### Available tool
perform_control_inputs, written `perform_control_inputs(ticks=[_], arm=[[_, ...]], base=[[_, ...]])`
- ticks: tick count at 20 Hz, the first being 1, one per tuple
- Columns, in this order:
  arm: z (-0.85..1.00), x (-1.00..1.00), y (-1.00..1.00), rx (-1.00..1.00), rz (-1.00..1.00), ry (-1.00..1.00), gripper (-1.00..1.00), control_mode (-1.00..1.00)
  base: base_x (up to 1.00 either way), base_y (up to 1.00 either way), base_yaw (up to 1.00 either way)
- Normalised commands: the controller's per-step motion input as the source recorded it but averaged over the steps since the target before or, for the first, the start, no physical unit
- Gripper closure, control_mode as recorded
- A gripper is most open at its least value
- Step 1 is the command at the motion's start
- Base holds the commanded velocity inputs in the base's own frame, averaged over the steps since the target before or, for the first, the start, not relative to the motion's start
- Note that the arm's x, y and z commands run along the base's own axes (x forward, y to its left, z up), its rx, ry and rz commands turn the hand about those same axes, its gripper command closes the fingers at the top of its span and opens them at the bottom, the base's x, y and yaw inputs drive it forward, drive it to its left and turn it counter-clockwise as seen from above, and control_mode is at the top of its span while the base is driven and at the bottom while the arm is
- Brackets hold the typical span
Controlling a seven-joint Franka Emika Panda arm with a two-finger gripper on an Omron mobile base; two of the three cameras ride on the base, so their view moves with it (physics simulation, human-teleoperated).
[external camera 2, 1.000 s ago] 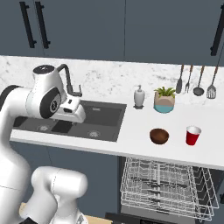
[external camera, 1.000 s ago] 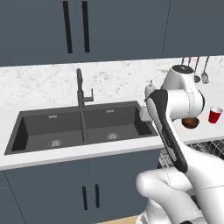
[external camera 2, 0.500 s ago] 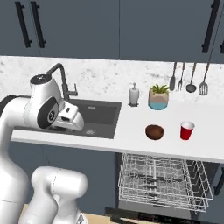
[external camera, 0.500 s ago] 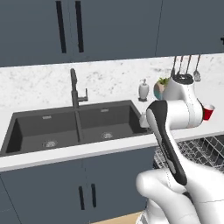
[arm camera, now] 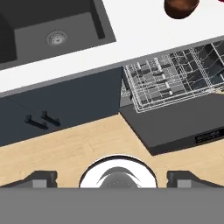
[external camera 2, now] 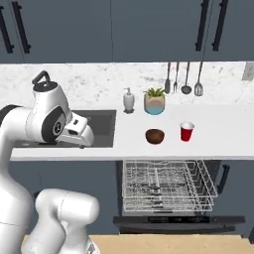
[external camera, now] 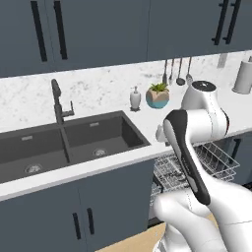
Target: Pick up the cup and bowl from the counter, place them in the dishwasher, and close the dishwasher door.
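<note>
The small red cup and the dark reddish-brown bowl stand side by side on the white counter, the bowl on the left. Below them the dishwasher has its white wire rack pulled out over the lowered dishwasher door. My gripper is open and empty, its fingertips far apart, looking down at the floor, the rack and the door. The bowl shows at the top edge of the hand view. In the right base view my hand hangs over the sink's front edge, well left of the bowl.
A dark double sink with a black tap lies left. A soap dispenser, a teal plant pot and hanging utensils line the back wall. A white paper towel roll stands at the far right.
The whole scene has slid left in both base views, so the base has turned right. The dishwasher now sits nearer the middle. The gripper stays open.
</note>
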Motion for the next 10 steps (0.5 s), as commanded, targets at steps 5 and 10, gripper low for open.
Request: perform_control_inputs(ticks=[5,10], arm=[[0.00,0.00,0.00,0.00,0.00,0.00,-1.00,1.00],[0.00,0.00,0.00,0.00,0.00,0.00,-1.00,1.00]], base=[[0.00,0.41,-0.36],[0.02,0.61,-0.35]])
